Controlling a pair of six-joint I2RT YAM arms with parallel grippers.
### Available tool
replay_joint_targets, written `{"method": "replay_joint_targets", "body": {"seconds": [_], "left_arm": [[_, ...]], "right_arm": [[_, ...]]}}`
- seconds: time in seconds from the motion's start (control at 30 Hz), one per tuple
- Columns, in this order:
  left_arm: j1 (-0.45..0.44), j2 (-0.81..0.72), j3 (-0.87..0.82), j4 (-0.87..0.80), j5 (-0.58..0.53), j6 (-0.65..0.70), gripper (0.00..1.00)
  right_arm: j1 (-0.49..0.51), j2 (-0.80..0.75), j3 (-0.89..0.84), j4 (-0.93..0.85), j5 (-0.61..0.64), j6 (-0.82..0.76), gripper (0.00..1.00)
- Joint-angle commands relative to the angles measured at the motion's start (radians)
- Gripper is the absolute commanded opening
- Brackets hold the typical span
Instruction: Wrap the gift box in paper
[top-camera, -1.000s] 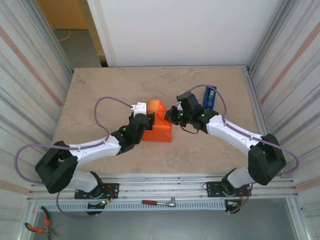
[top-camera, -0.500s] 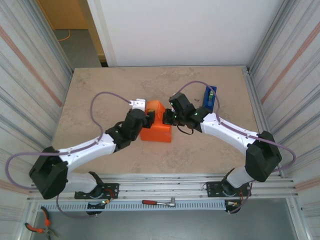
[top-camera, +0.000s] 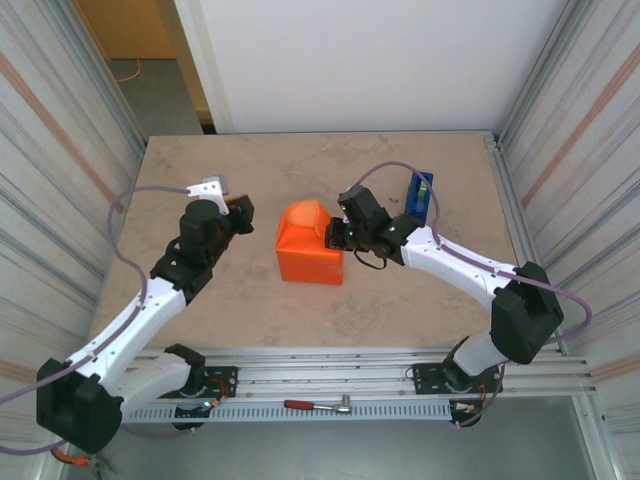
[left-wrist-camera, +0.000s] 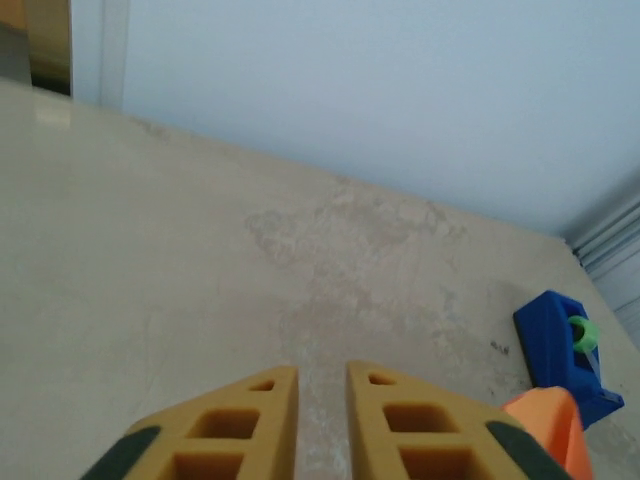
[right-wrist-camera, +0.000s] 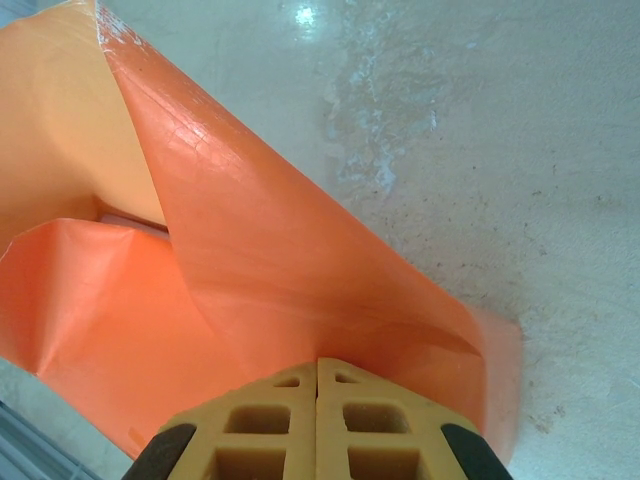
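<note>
Paper (top-camera: 312, 255): orange, lay as a loose mound at centre of the top view, with the gift box presumably hidden beneath. Left gripper (left-wrist-camera: 322, 374): had withdrawn to the upper left, fingers nearly together and empty, leaving its flap standing unsecured. Right gripper (right-wrist-camera: 318, 364): fingers were closed tight at the paper's right edge; whether they pinched it could not be told.

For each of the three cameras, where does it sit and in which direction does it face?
Top external: above and behind the robot, looking down on the table; both arms show, ending in left pincer and right pincer.
Left wrist: on the left arm, facing low across the table toward the back wall; its fingers show, a narrow gap apart.
Right wrist: on the right arm, facing down at the paper; its pincer shows, closed tight.
Shared: top external and left wrist both show the blue tape dispenser.
</note>
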Motion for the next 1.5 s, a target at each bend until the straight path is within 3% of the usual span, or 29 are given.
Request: {"method": "replay_joint_targets", "body": {"seconds": [0.0, 0.23, 0.5, 1.27, 1.47], "left_arm": [[0.007, 0.055, -0.009, 0.010, 0.102, -0.019, 0.17], [0.008, 0.206, 0.040, 0.055, 0.209, -0.013, 0.15], [-0.038, 0.247, 0.047, 0.067, 0.263, -0.015, 0.13], [-0.270, 0.312, 0.152, -0.111, 0.074, 0.011, 0.09], [-0.288, 0.337, 0.153, -0.119, 0.049, -0.022, 0.14]], "right_arm": [[0.021, 0.062, -0.064, -0.110, -0.030, -0.012, 0.00], [0.021, 0.057, -0.073, -0.101, -0.032, -0.008, 0.00], [0.021, 0.059, -0.077, -0.088, -0.036, 0.000, 0.00], [0.021, 0.063, -0.092, -0.063, -0.050, 0.011, 0.00], [0.023, 0.058, -0.100, -0.054, -0.055, 0.018, 0.00]]}}
